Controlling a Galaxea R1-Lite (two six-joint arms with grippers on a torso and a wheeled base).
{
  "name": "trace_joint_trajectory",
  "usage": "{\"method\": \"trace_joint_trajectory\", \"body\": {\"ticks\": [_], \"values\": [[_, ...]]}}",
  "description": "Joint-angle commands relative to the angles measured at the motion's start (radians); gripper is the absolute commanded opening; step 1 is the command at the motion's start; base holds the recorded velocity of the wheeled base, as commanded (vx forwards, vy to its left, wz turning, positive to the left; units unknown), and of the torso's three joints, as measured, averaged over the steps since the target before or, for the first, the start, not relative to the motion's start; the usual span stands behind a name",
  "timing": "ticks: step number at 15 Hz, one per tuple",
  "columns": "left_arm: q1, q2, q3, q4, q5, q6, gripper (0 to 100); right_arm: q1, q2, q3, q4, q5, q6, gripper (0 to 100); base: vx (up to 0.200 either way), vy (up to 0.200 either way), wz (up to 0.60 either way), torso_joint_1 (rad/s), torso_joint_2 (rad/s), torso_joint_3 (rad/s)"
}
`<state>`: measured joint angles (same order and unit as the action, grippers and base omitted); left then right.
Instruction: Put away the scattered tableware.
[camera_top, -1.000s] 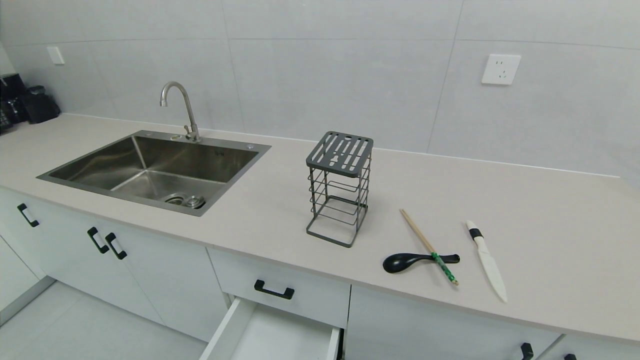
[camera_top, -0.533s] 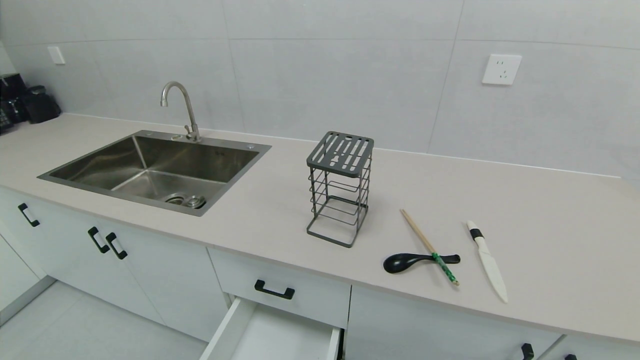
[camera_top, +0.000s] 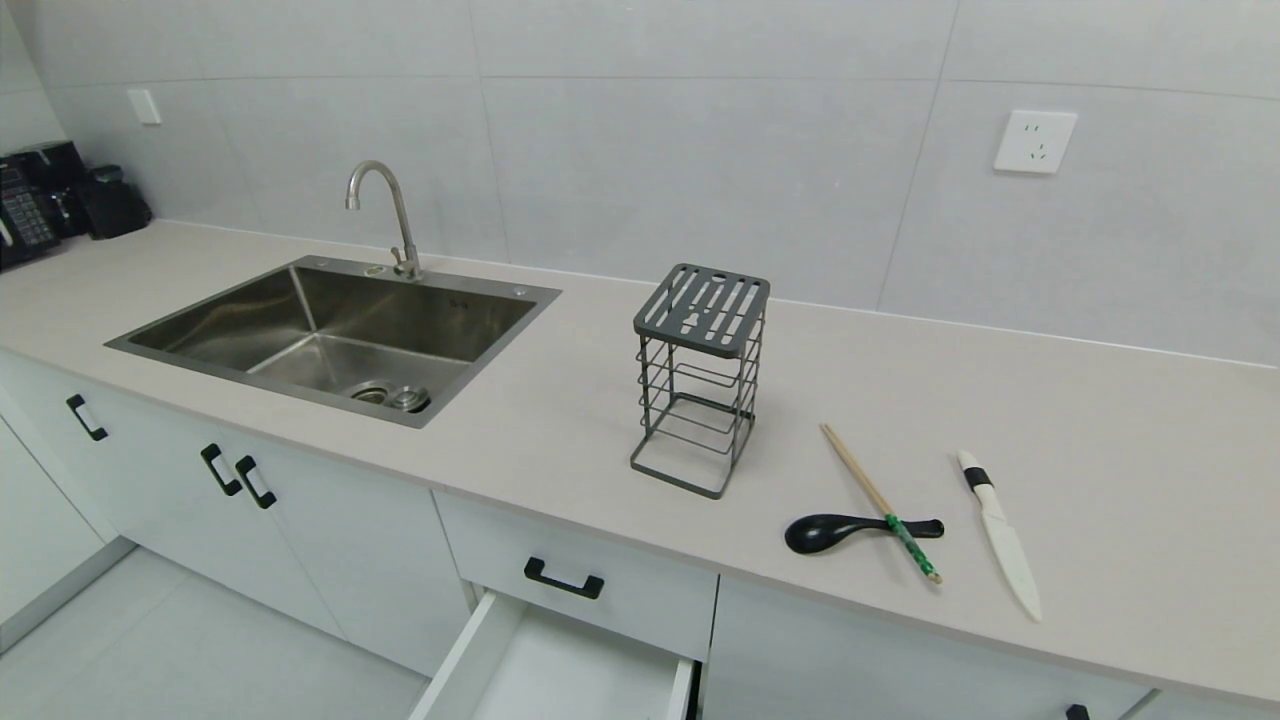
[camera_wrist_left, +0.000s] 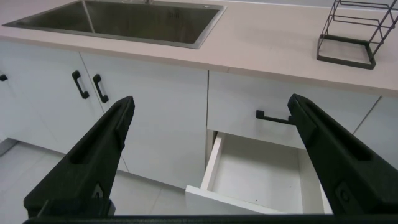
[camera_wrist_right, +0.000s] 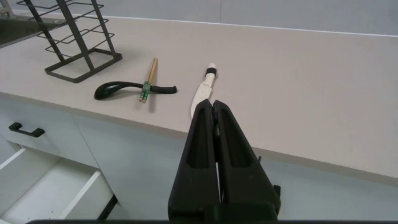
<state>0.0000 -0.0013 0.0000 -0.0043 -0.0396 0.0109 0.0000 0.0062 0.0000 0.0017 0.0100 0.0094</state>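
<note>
On the counter (camera_top: 590, 430) the knife (camera_top: 1000, 535) lies blade frontward — left end effector (camera_wrist_left: 211, 102) apart, right end effector (camera_wrist_right: 212, 107) together.

Rack (camera_top: 700, 380): one, dark wire with a slotted top.
Spoon (camera_top: 825, 532): one, black.
Chopsticks (camera_top: 868, 487): they lie pressed together as a single line (one stick or a pair, it cannot be made out).
Knife (camera_top: 998, 532): one, white with a dark band.
Sink (camera_top: 420, 312): one, steel.
Tap (camera_top: 403, 228): one, curved.
Drawers (camera_top: 640, 560): two, one shut and one pulled open below it.
Handles (camera_top: 563, 579): five black ones along the cupboard fronts, the last cut off at the edge.
Wall socket (camera_top: 1035, 141): one.
Switch plate (camera_top: 144, 106): one.
</note>
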Motion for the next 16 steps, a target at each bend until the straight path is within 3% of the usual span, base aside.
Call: {"method": "trace_joint_trajectory", "body": {"ticks": [1, 2, 9, 11, 12, 16], "values": [[0.0, 0.001, 0.0, 0.0, 0.0, 0.0, 100, 0.0, 0.001, 0.0, 0.0, 0.001, 0.001, 0, 0.0, 0.0, 0.0, 0.0, 0.0, 0.0], [0.0, 0.001, 0.0, 0.0, 0.0, 0.0, 100, 0.0, 0.001, 0.0, 0.0, 0.001, 0.001, 100, 0.0, 0.0, 0.0, 0.0, 0.0, 0.0], [0.0, 0.001, 0.0, 0.0, 0.0, 0.0, 100, 0.0, 0.001, 0.0, -0.016, 0.007, 0.0, 100, 0.0, 0.0, 0.0, 0.0, 0.0, 0.0], [0.0, 0.001, 0.0, 0.0, 0.0, 0.0, 100, 0.0, 0.001, -0.003, -0.163, 0.027, 0.006, 100, 0.0, 0.0, 0.0, 0.0, 0.0, 0.0], [0.0, 0.001, 0.0, 0.0, 0.0, 0.0, 100, -0.005, 0.008, -0.029, -0.174, 0.096, 0.003, 100, 0.0, 0.0, 0.0, 0.0, 0.0, 0.0], [0.0, 0.001, 0.0, 0.0, 0.0, 0.0, 100, 0.025, 0.229, -0.261, 0.046, 0.304, -0.009, 100, 0.0, 0.0, 0.0, 0.0, 0.0, 0.0]]}}
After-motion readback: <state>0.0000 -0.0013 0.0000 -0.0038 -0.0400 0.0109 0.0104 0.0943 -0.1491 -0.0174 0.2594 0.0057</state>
